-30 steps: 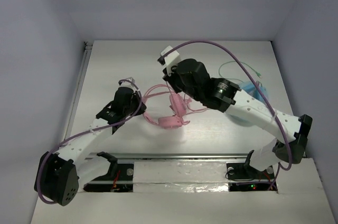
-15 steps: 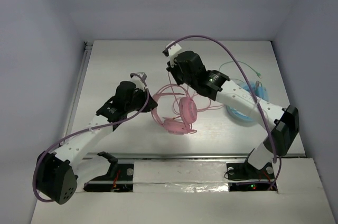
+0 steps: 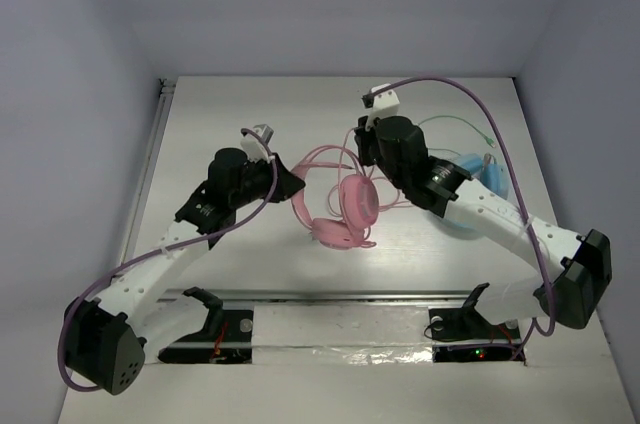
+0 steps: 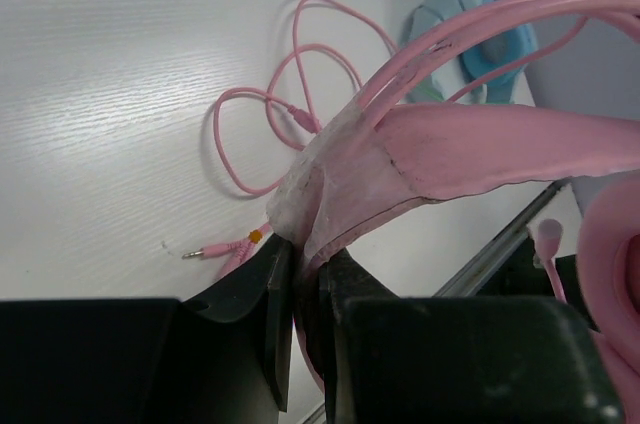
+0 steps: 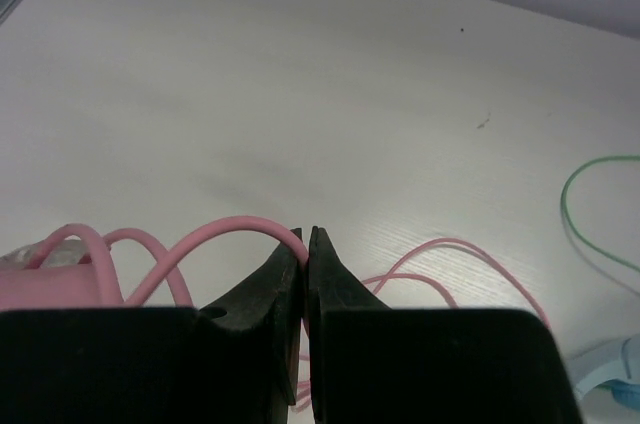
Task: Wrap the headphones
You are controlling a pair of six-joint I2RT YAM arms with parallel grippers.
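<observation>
The headphones point(image 3: 345, 209) hang in the middle of the top view, lifted off the surface point(image 3: 200, 124) between the two arms. The left claw point(image 4: 306, 266) is pressed together on the headband point(image 4: 470, 154), pinching it where the padded strip narrows toward its thin pink wires. That grip looks meant as an anchor, holding the frame up and steady so the ear cups point(image 3: 357, 202) dangle free below. The right claw point(image 5: 306, 244), upper middle of the top view, pinches the cable point(image 5: 225, 229) between its tips, and a loop of it arches off to the left in the right wrist view. Holding the cable apart from the frame likely lets that arm lead it round the headband. Slack cable lies in loose loops on the surface, with its plug point(image 4: 215, 250) at the lower left of the left wrist view. The blue headphones point(image 3: 490, 179) and green cable point(image 3: 450, 126) sit at the right, out of the work.
</observation>
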